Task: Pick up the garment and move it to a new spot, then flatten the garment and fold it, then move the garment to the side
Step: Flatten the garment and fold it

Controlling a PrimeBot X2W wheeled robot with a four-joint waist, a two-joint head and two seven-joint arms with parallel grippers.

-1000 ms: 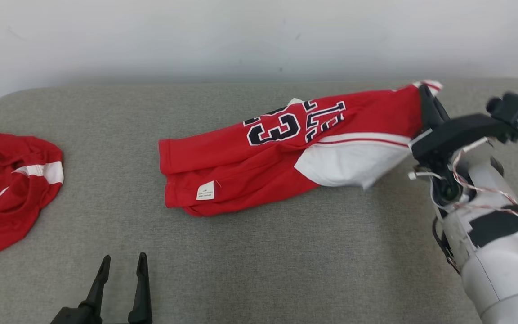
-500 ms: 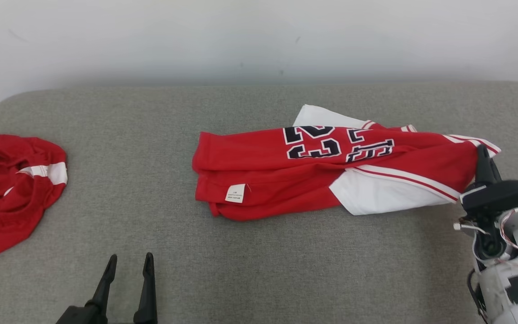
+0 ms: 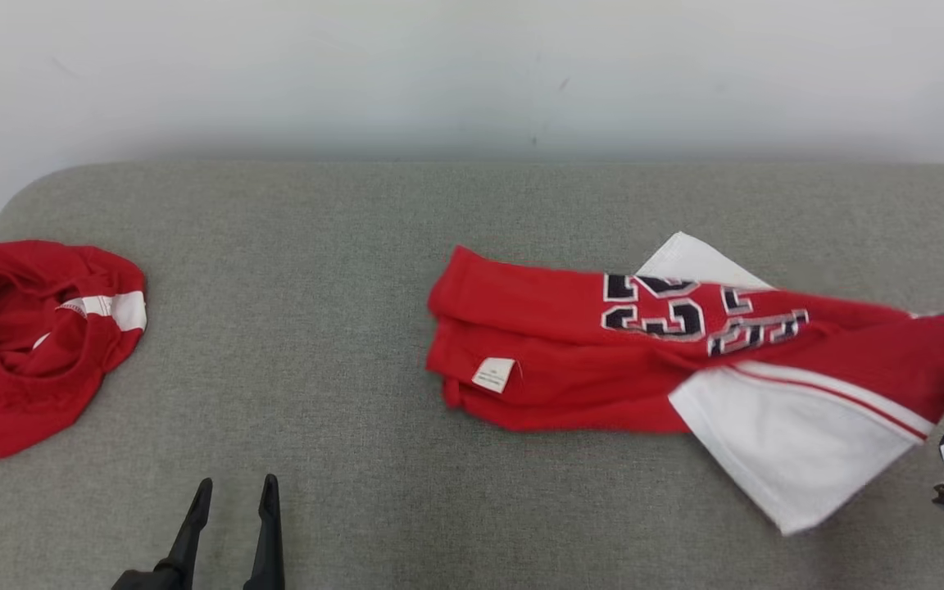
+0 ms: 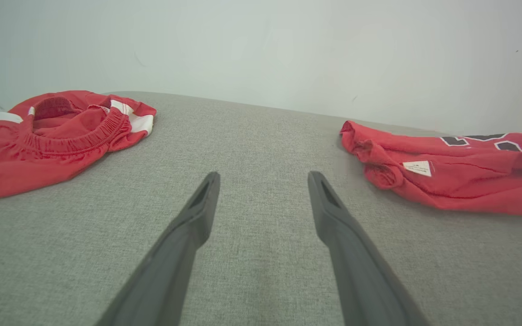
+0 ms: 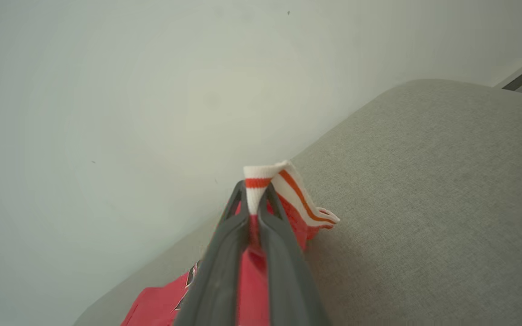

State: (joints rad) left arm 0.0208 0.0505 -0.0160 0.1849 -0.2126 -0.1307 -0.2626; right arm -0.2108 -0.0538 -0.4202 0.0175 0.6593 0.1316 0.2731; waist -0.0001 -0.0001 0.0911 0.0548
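We log right tool [image 5: 254, 190] clamping the red jersey [image 3: 570, 377] by its striped trim; left tool [image 4: 263, 181] gapes wide, empty, over desk [image 3: 300, 246].

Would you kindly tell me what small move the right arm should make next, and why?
Probably lower the right gripper and lay the striped trim down: it is shut on that trim, while most of the jersey lies bunched on the grey cushion, ready for flattening. The left gripper hovers open.

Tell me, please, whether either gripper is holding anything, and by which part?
The right gripper is shut on the red jersey, pinching its white, red-striped trim edge. The left gripper is open and holds nothing.
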